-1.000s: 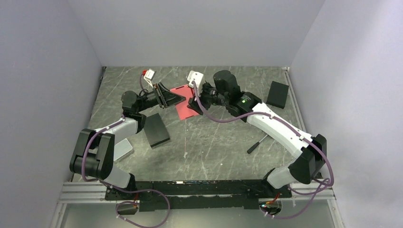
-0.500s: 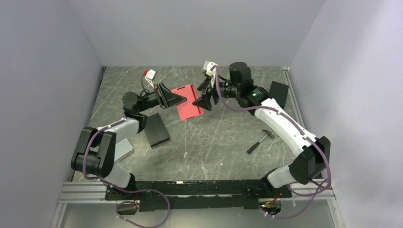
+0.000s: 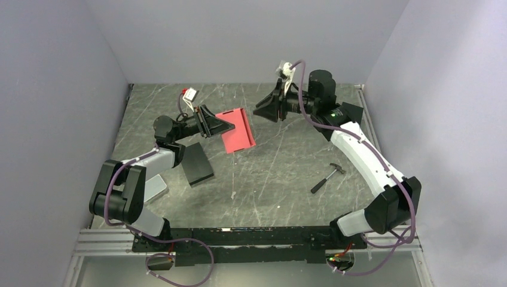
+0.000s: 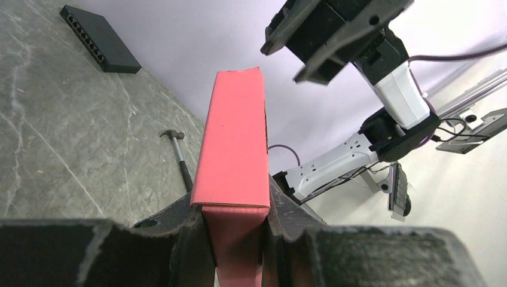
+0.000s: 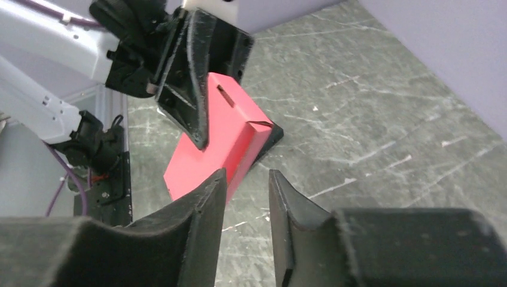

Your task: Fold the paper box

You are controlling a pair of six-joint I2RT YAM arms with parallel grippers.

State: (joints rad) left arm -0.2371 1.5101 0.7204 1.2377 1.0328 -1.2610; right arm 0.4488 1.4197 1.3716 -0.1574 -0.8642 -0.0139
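The paper box (image 3: 238, 129) is a flat red-pink carton, tilted, held well above the table. My left gripper (image 3: 220, 126) is shut on its left end. In the left wrist view the box (image 4: 234, 134) runs away from me, pinched between both fingers of the left gripper (image 4: 234, 220). My right gripper (image 3: 263, 110) hangs in the air to the right of the box, apart from it. In the right wrist view the right gripper (image 5: 246, 180) is open with only bare table between its fingers, and the box (image 5: 222, 143) lies beyond them.
A small hammer (image 3: 327, 177) lies on the table at the right. One black box (image 3: 197, 163) sits by the left arm, and another (image 3: 353, 115) at the back right, partly behind the right arm. Grey walls close in three sides.
My right gripper has left the box and moved up and to the right, its jaws narrower than before. The left gripper and the box have stayed put.
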